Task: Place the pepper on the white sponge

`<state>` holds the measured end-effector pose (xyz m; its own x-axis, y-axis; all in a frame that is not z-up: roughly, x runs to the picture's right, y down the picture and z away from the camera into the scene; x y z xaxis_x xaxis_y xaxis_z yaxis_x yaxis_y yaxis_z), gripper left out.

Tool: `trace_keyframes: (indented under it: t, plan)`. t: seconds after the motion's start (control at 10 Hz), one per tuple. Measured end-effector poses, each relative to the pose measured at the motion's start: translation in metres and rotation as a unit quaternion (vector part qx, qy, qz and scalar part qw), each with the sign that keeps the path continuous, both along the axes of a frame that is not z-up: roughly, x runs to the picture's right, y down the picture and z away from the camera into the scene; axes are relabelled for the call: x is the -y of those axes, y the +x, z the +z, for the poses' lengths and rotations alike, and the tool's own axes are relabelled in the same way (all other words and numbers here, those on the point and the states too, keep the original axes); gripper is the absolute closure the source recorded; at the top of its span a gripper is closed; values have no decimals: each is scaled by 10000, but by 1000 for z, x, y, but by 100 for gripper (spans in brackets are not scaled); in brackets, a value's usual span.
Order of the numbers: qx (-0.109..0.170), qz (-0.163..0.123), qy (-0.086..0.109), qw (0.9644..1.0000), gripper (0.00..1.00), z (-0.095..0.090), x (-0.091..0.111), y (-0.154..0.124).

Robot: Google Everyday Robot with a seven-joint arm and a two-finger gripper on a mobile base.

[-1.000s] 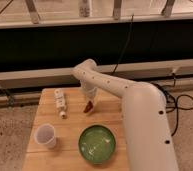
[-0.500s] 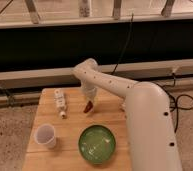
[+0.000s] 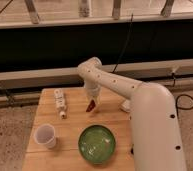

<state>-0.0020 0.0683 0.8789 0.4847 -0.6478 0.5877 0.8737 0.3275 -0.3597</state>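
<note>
Dark red pepper (image 3: 91,105) clamped in the pincer (image 3: 92,103) just above the wooden counter (image 3: 75,120), white sponge (image 3: 125,105) mostly hidden behind the white arm (image 3: 140,100), green bowl (image 3: 97,144) and white cup (image 3: 45,135) near the front edge, knobbed strip (image 3: 60,101) at left, speckled floor and dark window wall behind.

In the end effector (image 3: 92,102): one pepper (image 3: 91,106); on the bench, under it: one green bowl (image 3: 97,144), one white cup (image 3: 45,135), one knobbed strip (image 3: 60,101), perhaps one white sponge (image 3: 125,105).
</note>
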Motion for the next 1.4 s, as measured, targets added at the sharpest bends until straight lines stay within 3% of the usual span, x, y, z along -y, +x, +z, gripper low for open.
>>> trace_keyframes:
  t: [0.5, 1.2, 1.4]
  plan:
    - [-114, 366, 43, 9993, 100, -4, 6, 70]
    - [-360, 871, 13, 9956, 100, -7, -7, 168]
    - [-390, 959, 3, 9946, 100, -8, -10, 181]
